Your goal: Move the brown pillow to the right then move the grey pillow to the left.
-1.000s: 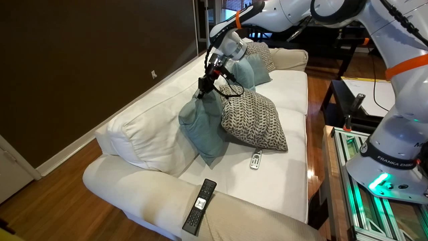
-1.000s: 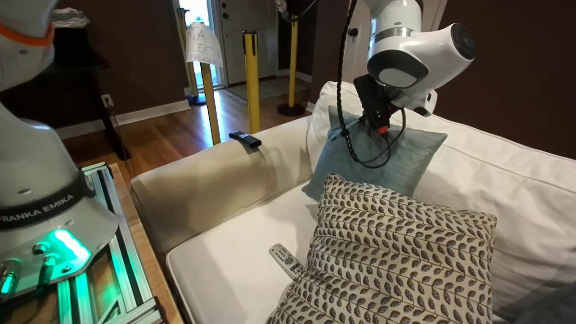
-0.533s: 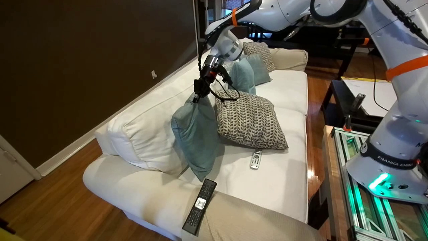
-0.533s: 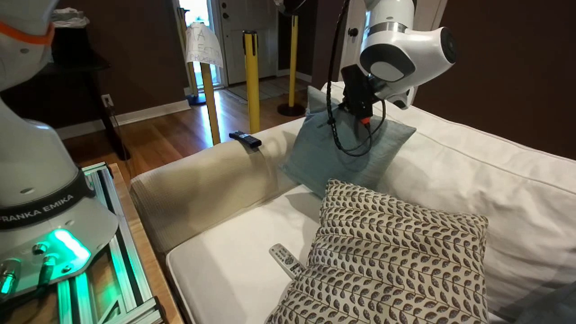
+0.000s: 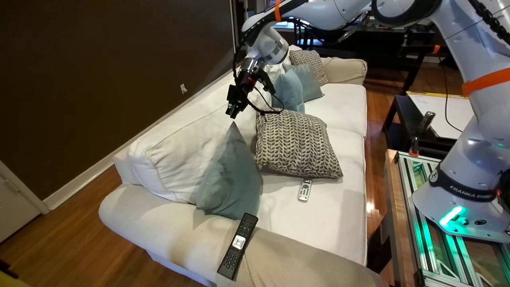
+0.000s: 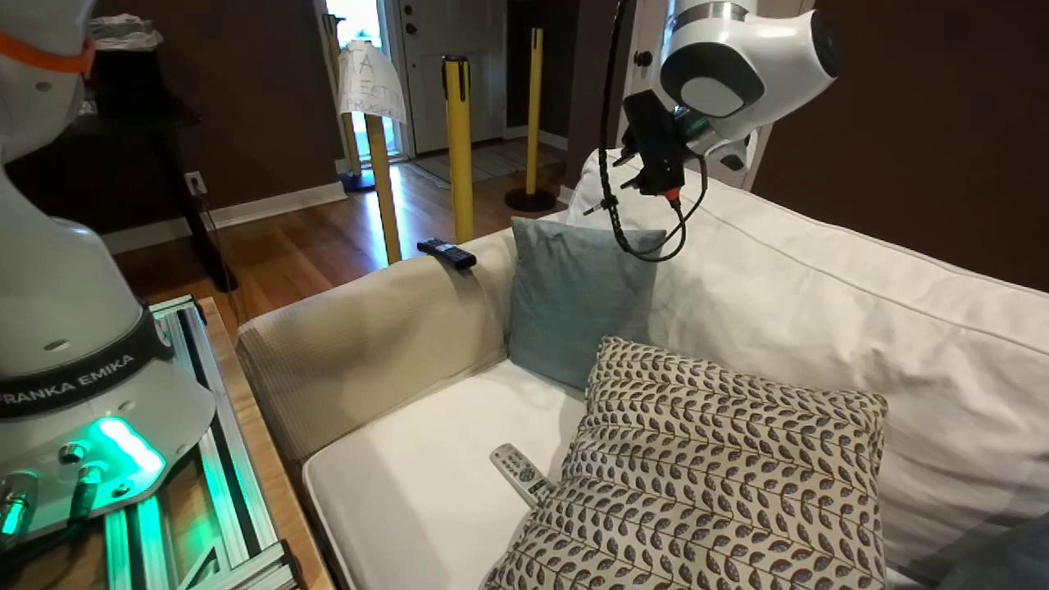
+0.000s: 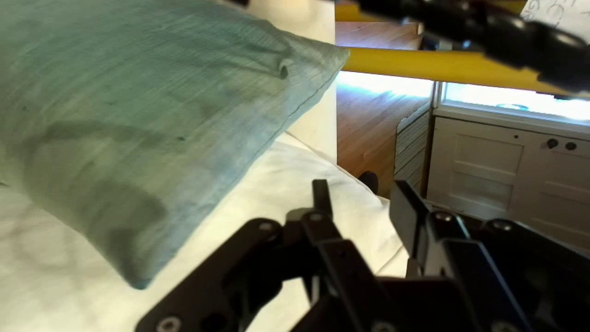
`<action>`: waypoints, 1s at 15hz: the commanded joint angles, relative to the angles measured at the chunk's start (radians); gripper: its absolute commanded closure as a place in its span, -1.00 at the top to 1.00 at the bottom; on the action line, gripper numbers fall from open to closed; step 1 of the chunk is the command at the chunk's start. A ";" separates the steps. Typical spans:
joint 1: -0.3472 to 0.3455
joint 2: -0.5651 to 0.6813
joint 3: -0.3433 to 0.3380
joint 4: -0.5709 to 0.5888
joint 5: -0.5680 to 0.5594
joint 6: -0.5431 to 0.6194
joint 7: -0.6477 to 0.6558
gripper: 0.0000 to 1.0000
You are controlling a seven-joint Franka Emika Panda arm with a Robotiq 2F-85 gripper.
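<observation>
Since the earlier frame, the grey pillow (image 6: 580,305) has dropped out of the gripper (image 7: 361,199) and closer to the armrest (image 6: 381,356); it now stands just beside the armrest, before the white back cushion (image 5: 173,161). Higher than the armrest, the gripper's jaws are apart, clear of the pillow's top corner. Farther from the armrest lies the brown pillow (image 5: 298,146), a silver remote (image 5: 305,190) on its armrest side. One black remote (image 5: 238,245) rests on the armrest.
</observation>
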 commanded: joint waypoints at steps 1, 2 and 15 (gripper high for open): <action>0.042 -0.068 -0.083 -0.022 -0.028 0.004 -0.019 0.42; 0.054 -0.078 -0.113 -0.019 -0.069 -0.003 -0.001 0.59; 0.167 -0.007 -0.293 -0.031 -0.632 0.293 0.292 1.00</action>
